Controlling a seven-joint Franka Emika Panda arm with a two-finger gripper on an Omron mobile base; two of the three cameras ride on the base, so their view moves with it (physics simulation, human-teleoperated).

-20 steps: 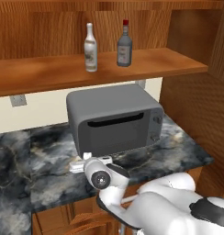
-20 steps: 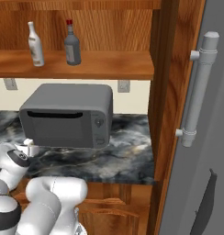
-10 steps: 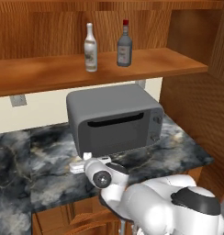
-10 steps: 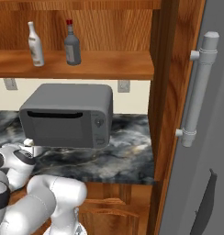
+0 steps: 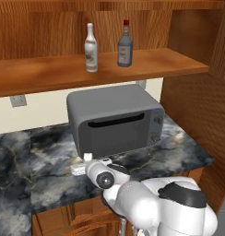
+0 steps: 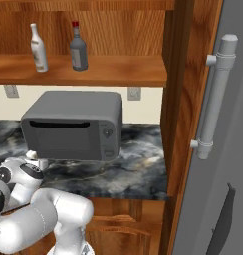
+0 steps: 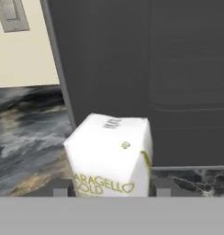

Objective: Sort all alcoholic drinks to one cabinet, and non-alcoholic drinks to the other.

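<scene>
The cream-coloured carton point(image 7: 113, 156) stands on the dark marbled counter point(image 5: 45, 177) directly in front of the grey microwave point(image 5: 115, 120), near its left front corner. In the hand view it sits squarely between the two dark finger tips of the gripper point(image 7: 112, 189), one tip point(image 7: 60, 189) at its left side and one at its right, each just beside or touching the carton wall — contact itself cannot be confirmed. The jaws stand roughly carton-width apart; whether they have hold of it cannot be told.

In the left base view the gripper point(image 5: 88, 160) sits low over the counter at the microwave's front, a small pale block showing at its end.

Compared with the pictures of a second ago, the scene is framed the same and the gripper remains at the same spot on the counter — but the arm's elbow has swung left, further into the left base view but partly out of the right one, now bulking large in the lower foreground.

On the long reddish-brown shelf point(image 5: 50, 73) above, the slim white long-necked bottle point(image 5: 90, 48) and the squat dark grey bottle with red cap point(image 5: 125, 44) stand upright, near each other, unchanged from before
</scene>
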